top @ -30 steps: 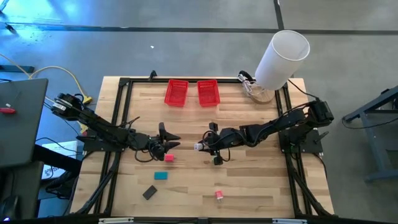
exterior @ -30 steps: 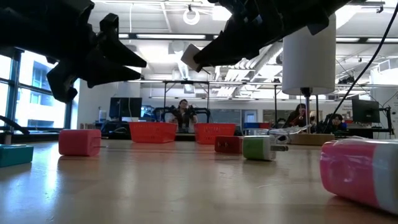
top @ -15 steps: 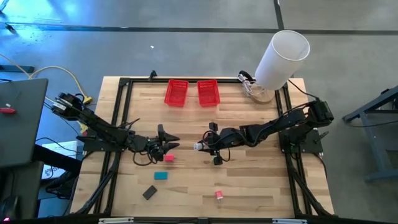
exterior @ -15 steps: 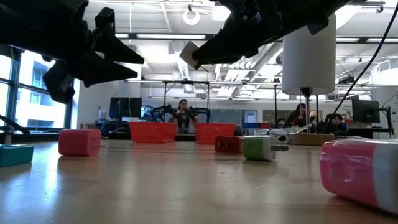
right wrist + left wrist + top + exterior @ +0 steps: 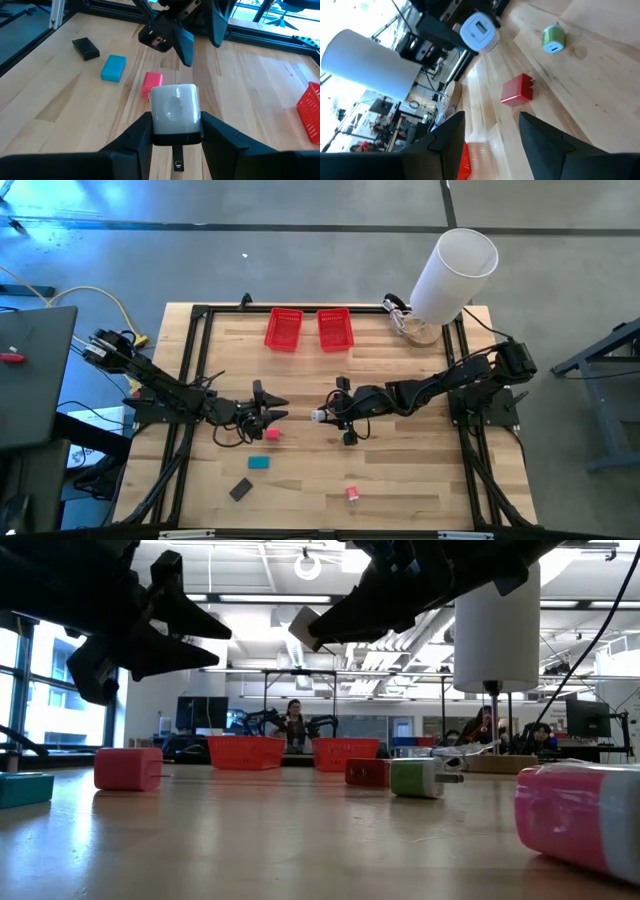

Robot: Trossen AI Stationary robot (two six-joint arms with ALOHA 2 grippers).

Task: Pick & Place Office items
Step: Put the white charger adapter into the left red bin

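From above, the right gripper (image 5: 322, 416) is clamping a silvery block (image 5: 317, 416) mid-table; the left gripper (image 5: 275, 409), empty and parted, is hanging near the pink block (image 5: 271, 435).

At table height, 2 red baskets (image 5: 245, 751) are waiting far back.

The right wrist view is showing the block (image 5: 175, 107) pinched by its flat sides: probably light, rigid and smooth, so slipping is likely.

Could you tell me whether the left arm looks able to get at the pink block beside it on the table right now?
Probably yes. The left gripper hangs empty with fingers apart well above the table, to the side of the pink block, and nothing lies between them. The right gripper, shut on a silvery block, stays off to the side.
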